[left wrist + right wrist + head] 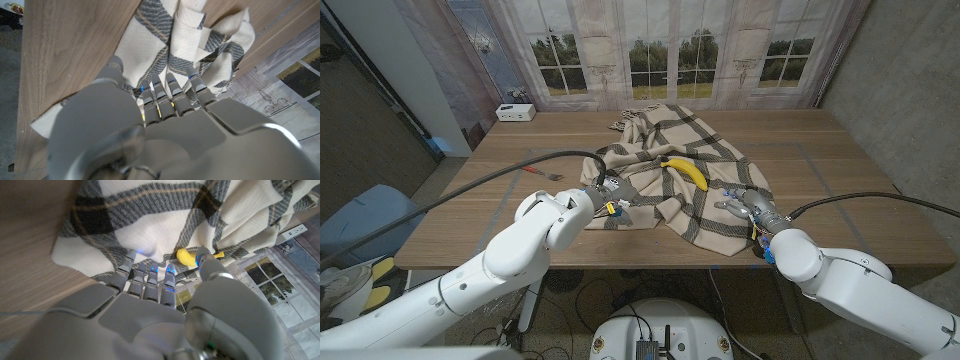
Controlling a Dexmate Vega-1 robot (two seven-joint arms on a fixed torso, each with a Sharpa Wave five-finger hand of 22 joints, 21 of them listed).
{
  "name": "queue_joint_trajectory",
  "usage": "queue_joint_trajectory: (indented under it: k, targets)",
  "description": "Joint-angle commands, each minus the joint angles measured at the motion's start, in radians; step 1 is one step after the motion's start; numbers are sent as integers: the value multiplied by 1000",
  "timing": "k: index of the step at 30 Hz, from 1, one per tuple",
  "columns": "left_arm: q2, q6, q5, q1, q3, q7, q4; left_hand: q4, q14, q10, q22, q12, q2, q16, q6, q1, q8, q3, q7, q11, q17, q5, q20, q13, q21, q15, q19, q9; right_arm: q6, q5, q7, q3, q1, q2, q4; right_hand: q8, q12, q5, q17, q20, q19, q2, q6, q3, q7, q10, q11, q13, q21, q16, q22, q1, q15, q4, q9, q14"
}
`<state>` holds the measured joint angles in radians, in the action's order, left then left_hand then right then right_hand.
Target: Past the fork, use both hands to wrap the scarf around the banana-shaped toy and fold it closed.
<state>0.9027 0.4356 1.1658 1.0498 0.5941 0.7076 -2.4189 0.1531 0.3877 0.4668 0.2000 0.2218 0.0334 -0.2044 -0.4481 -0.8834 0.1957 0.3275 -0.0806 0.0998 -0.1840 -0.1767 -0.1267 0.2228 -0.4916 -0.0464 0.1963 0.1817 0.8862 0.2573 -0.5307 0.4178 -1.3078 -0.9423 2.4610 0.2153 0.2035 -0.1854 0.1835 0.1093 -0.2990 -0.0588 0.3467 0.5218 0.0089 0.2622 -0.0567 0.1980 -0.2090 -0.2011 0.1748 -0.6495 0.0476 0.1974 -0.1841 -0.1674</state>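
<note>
- The left hand (pixel 605 197) sits at the scarf's (pixel 670 205) near left edge; in the left wrist view its fingers (pixel 172 92) reach onto the plaid cloth, but whether they have pinched it closed I cannot tell.
- The right hand (pixel 745 207) is at the scarf's right edge; in the right wrist view its fingers (pixel 150 280) lie spread against the cloth near the toy's yellow tip, and I cannot tell whether any fabric is actually gripped.
- The banana-shaped toy (pixel 684 171) lies fully exposed on top of the scarf, about in its middle, between the two hands.
- The scarf is spread and rumpled over the worktop (pixel 860 170), with no flap laid over the toy yet.
- The fork (pixel 542 174) lies on bare wood just beside the scarf, to the left of the left hand.
- Judgement: the toy appears placed and both hands are at the edges, so this looks like the start of wrapping; lifting both sides over the toy and folding closed all remain.
</note>
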Motion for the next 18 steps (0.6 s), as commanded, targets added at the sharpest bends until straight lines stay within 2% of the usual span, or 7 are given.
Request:
queue_joint_trajectory:
  k: [1,8,10,11,13,14,18]
  targets:
    - [-26,-19,97,24,-13,57,11,4,-5,-6,1,-1,-2,2,1,-10,-2,-5,-5,3,-4,-7,5,3,2,-52,0,3,296,-29,-29,125,106,3,107,6,-5,-10,2,4,-2,14,13,23,-2,-10,22,2,1,9,3,-71,-14,0,-5,15]
    - [-49,-24,149,33,-19,102,17,3,-21,-23,2,-8,-3,6,32,-15,-13,-11,-12,3,-5,-8,5,1,5,-46,-7,3,490,-27,-25,221,210,26,142,-9,-17,-12,3,6,39,72,0,29,-26,-67,41,4,16,22,4,-176,-9,-10,-6,93]
    - [-55,-27,160,34,-21,115,19,2,-24,-27,2,-9,-3,7,37,-15,-14,-13,-11,1,-5,-8,5,1,5,-47,-8,3,510,-7,-30,241,235,17,149,-12,-17,-13,3,8,51,84,-4,26,-31,-79,55,4,18,23,4,-188,-2,-13,-6,111]
    - [-59,-28,163,36,-23,120,20,2,-26,-32,2,-11,-3,7,38,-15,-14,-14,-11,1,-5,-9,5,1,5,-46,-8,3,510,26,-46,258,257,0,154,-17,-20,-15,3,10,62,93,-15,23,-46,-97,86,5,19,22,4,-199,-2,-16,-7,128]
    - [-65,-28,169,39,-28,130,22,1,-33,-38,2,-12,-10,9,47,-13,-16,-19,-13,3,-5,-9,7,1,6,-47,-9,3,510,142,-116,286,307,-33,160,-22,-18,-18,5,15,74,107,-28,14,-85,-115,143,6,18,15,5,-211,0,-24,-7,142]
    - [-69,-28,174,39,-29,136,23,0,-37,-45,2,-14,-10,9,52,-12,-16,-22,-12,0,-5,-10,8,0,6,-47,-9,4,510,227,-174,303,339,-49,159,-22,-19,-19,5,14,77,108,-29,12,-87,-121,158,6,18,15,5,-213,1,-25,-8,146]
    - [-84,-26,202,41,-31,163,29,-3,-49,-65,2,-20,-13,11,64,-11,-16,-29,-8,-10,-5,-12,7,0,8,-36,-12,4,510,775,-586,481,595,-104,108,-28,-21,-20,6,14,87,114,-51,6,-105,-144,174,6,18,15,5,-218,-3,-28,-8,162]
